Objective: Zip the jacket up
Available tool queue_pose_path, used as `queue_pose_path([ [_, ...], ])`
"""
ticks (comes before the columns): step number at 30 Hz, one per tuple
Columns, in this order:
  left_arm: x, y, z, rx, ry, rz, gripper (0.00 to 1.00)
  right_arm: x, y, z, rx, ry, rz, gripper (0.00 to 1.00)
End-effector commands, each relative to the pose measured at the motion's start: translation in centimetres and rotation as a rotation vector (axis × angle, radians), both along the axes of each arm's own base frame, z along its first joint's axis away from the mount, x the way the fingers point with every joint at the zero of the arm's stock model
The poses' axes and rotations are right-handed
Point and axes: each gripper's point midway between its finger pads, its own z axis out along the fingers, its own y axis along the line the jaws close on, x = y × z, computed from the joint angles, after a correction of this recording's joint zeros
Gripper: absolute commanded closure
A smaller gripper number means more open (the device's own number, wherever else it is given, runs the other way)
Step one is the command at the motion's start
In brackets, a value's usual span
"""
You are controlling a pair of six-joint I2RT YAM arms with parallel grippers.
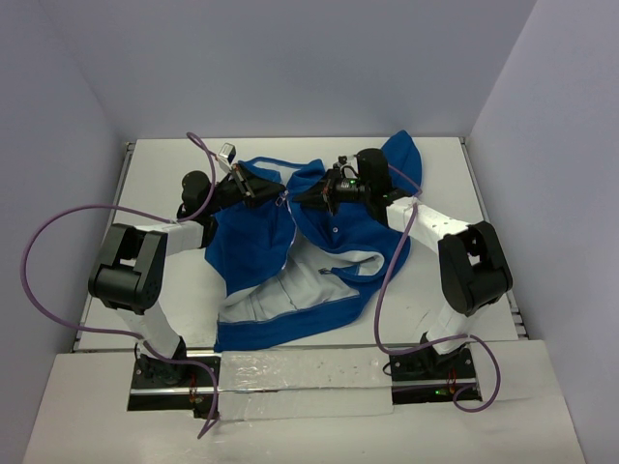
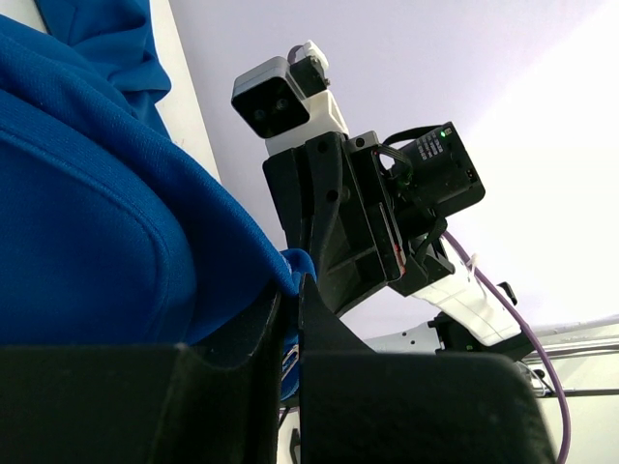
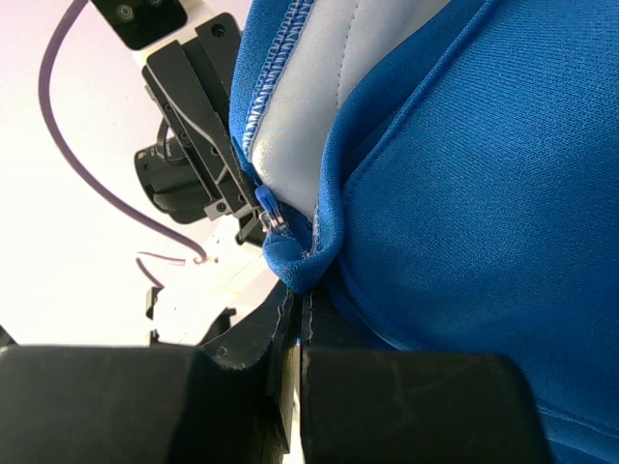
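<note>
**Both jaws pinched on the jacket's upper front**

The jacket (image 1: 247, 242) lies crumpled mid-table (image 1: 445, 169), with its hem toward 6 o'clock and spread open on the pale lining (image 1: 280, 295). Near its 12 o'clock end the left jaws, reaching in from 9 o'clock, and the right jaws, from 3 o'clock, meet tip to tip at the front opening. Each pair is almost fully closed, nipping a fold of blue fabric. In the right wrist view a small zipper pull (image 3: 263, 205) shows beside the left jaws' tip; whether they hold it cannot be told. The right arm (image 1: 426, 222) covers the jacket at 2 o'clock.
</note>
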Motion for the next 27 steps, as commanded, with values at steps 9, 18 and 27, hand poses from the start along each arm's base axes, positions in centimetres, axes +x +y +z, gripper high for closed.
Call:
queue_pose_path([
  [9,-0.7,-0.1,3.3,-0.030,-0.131,-0.009,1.00,-1.1,0.4,1.3,0.018,-0.049,0.047,1.00],
  [18,-0.5,-0.1,3.4,-0.029,-0.132,-0.004,1.00,-1.1,0.4,1.3,0.019,-0.049,0.048,1.00],
  [27,-0.5,-0.1,3.4,-0.044,-0.127,-0.004,1.00,-1.3,0.4,1.0,0.017,-0.041,0.053,1.00],
])
